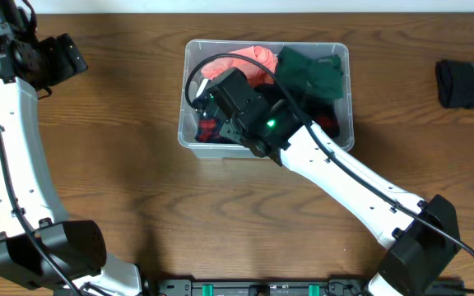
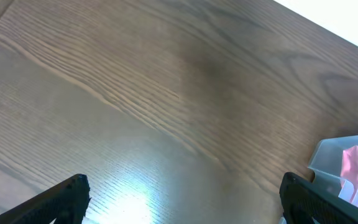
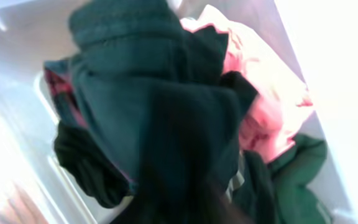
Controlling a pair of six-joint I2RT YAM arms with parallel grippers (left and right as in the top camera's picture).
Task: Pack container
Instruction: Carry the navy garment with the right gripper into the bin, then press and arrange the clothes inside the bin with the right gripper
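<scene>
The clear container (image 1: pixel 266 45) stands at the table's centre back and holds a pink garment (image 1: pixel 237 62), a green garment (image 1: pixel 311 72) and dark red plaid cloth. My right gripper (image 1: pixel 214 115) is above its front left part. In the right wrist view a dark teal garment (image 3: pixel 142 93) with a plaid lining hangs from my jaws (image 3: pixel 185 208), which are slightly open and buried in blurred dark cloth. The pink garment (image 3: pixel 260 118) and green garment (image 3: pixel 297 180) lie behind it. My left gripper (image 2: pixel 185 199) is open and empty over bare table, left of the container's corner (image 2: pixel 344 155).
A black folded garment (image 1: pixel 467 84) lies on the table at the far right. The left arm's head (image 1: pixel 56 56) is at the back left. The wooden table (image 1: pixel 122 164) surrounds the container on all sides.
</scene>
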